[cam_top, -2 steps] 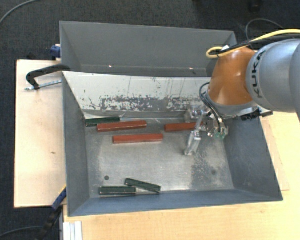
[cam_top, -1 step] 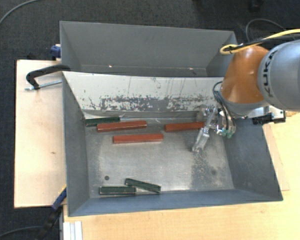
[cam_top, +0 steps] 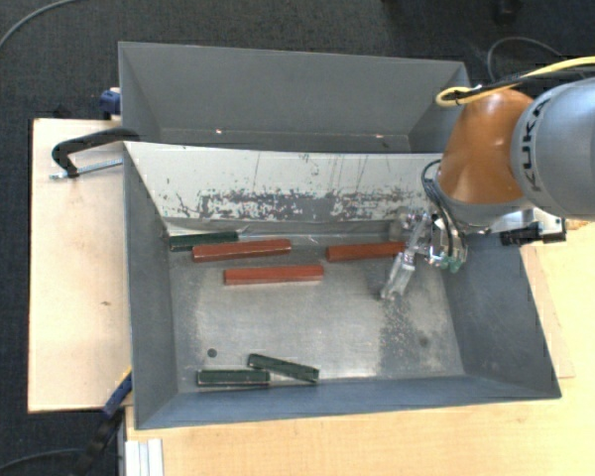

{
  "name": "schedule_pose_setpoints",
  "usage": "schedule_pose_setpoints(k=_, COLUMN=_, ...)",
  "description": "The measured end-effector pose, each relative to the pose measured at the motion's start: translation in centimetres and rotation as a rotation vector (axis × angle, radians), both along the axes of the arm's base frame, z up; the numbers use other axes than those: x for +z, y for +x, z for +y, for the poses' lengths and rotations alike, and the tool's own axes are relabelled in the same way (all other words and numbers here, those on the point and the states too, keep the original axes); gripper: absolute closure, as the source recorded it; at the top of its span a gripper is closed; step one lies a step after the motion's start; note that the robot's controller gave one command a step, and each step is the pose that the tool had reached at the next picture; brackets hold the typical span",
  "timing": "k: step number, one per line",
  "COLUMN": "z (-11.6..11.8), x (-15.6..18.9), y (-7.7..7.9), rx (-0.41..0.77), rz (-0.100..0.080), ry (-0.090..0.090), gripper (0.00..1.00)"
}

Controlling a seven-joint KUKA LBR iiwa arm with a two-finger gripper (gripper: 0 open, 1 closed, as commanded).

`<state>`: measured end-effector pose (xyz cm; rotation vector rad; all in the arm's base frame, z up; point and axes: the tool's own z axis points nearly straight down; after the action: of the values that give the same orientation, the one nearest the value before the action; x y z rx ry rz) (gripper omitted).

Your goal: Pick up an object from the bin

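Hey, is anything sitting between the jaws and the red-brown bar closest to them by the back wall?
Nothing visible does. The jaws sit by the right end of that red-brown bar, over bare bin floor. The next red-brown bar lies further left, out of the way.

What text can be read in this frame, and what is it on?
"KU": black letters running along the grey arm link; the rest of the word is too unclear to read.
No text can be made out on the red-brown bars, the dark green bars or the bin.
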<state>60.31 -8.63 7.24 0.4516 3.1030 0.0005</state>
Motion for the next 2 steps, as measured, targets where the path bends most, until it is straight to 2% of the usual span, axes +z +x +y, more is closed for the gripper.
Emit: schedule_pose_setpoints(k=2, z=0.08, x=0.22, y=0.25, rx=0.002, rz=0.001, ry=0.000, gripper=0.00)
